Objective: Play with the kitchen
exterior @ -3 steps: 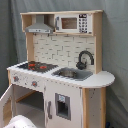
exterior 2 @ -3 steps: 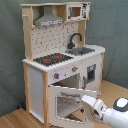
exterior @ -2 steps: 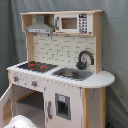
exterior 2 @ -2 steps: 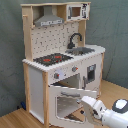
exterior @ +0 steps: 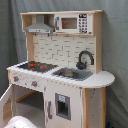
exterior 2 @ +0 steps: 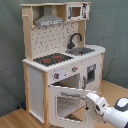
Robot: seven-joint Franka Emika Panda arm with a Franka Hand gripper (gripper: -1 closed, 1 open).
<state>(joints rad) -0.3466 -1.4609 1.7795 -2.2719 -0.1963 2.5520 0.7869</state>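
The toy kitchen (exterior: 60,75) (exterior 2: 60,60) is white and light wood. It has a black-red stovetop (exterior: 34,65) (exterior 2: 52,59), a black faucet (exterior: 85,58) (exterior 2: 75,39) over the sink (exterior: 73,74) (exterior 2: 82,50), a grey hood (exterior: 40,25) (exterior 2: 49,20) and a small microwave (exterior: 72,22) (exterior 2: 76,11). Its windowed oven door (exterior 2: 69,104) (exterior: 5,106) hangs open. In the second exterior view my gripper (exterior 2: 90,97) is at the door's upper right edge, with the white arm (exterior 2: 112,110) behind it. In the first exterior view only a white part of the arm (exterior: 20,122) shows at the bottom.
A grey curtain (exterior 2: 112,30) hangs behind the kitchen. The floor (exterior 2: 15,119) is light wood. A narrow cabinet door with a dark panel (exterior: 63,106) (exterior 2: 91,74) is closed beside the oven opening.
My arm has crept a little down and towards the oven door's edge. The door stays open at about the same angle.
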